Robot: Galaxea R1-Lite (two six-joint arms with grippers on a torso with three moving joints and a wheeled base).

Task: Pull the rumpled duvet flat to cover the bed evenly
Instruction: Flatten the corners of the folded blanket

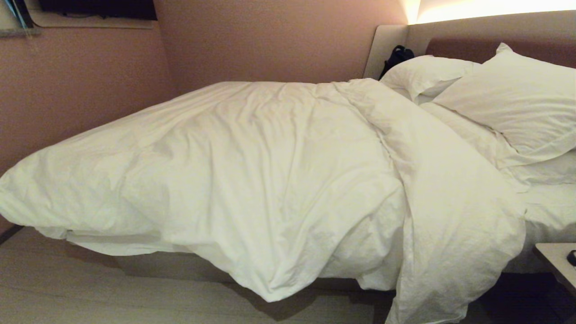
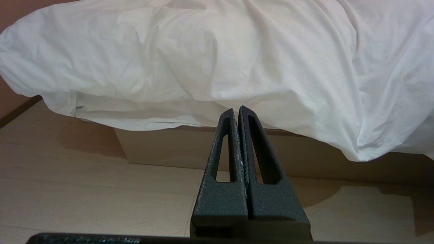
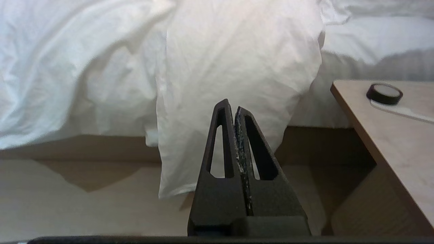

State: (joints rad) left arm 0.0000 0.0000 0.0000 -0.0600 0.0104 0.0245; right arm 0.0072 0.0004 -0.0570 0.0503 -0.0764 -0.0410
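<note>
The white duvet (image 1: 270, 180) lies rumpled across the bed (image 1: 553, 211), spilling over the near side, with one long flap (image 1: 445, 270) hanging down to the floor. Neither arm shows in the head view. My left gripper (image 2: 236, 109) is shut and empty, held low in front of the bed base (image 2: 162, 149), short of the overhanging duvet (image 2: 217, 54) edge. My right gripper (image 3: 230, 103) is also shut with nothing in it, pointing at the hanging duvet (image 3: 237, 61) flap without touching it.
Two white pillows (image 1: 517, 99) (image 1: 427, 74) lean against the padded headboard (image 1: 472, 45). A dark bag (image 1: 396, 56) sits behind them. A wooden bedside table (image 3: 390, 115) with a small round black object (image 3: 385, 93) stands right of the flap. Pale wood floor (image 1: 90, 288) runs along the bed.
</note>
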